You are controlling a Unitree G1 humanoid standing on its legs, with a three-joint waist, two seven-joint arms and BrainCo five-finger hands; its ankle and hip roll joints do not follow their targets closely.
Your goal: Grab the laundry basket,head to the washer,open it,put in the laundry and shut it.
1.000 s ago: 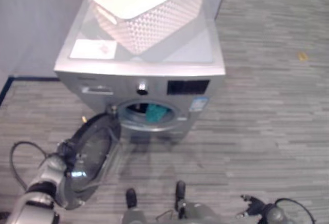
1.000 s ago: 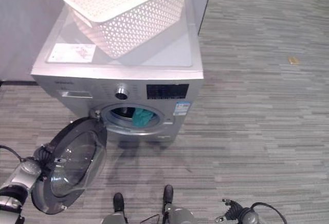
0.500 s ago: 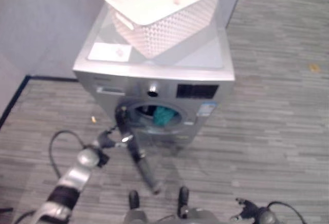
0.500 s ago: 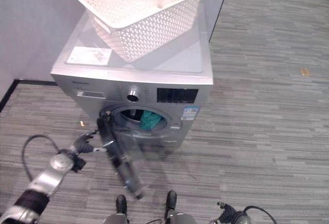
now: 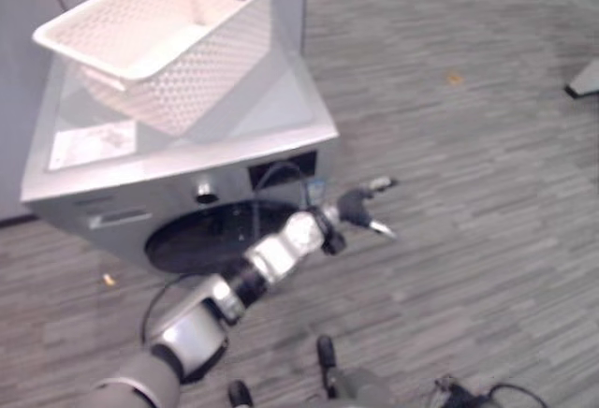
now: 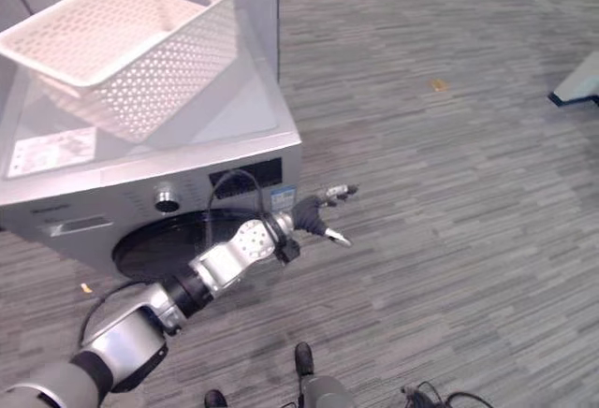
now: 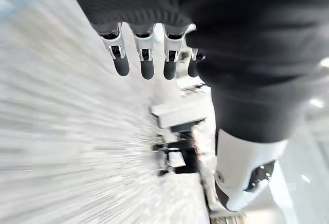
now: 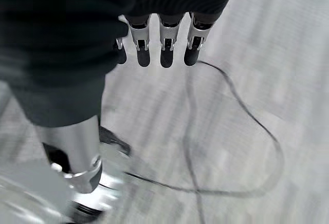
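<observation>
The silver washer [image 5: 281, 118] stands against the wall with its round dark door [image 5: 201, 238] shut flat against the front. On its lid sits the white lattice laundry basket [image 5: 159, 43], tilted, with nothing showing inside. My left arm reaches across the door, and my left hand [image 5: 360, 210] hangs in the air just past the washer's right front corner. Its fingers [image 7: 146, 59] are straight and hold nothing. Low at my side, my right hand [image 8: 165, 49] hangs over the carpet, fingers straight and empty.
A white label sheet [image 5: 92, 143] lies on the lid beside the basket. Grey wall panels stand behind the washer. Striped grey carpet stretches to the right, with a small orange scrap [image 5: 453, 79] and a pale object's corner [image 5: 585, 79] at the edge.
The washer door has swung from wide open to shut. My left hand has swept from the door's left side across to the right of the washer. The camera has shifted too.
</observation>
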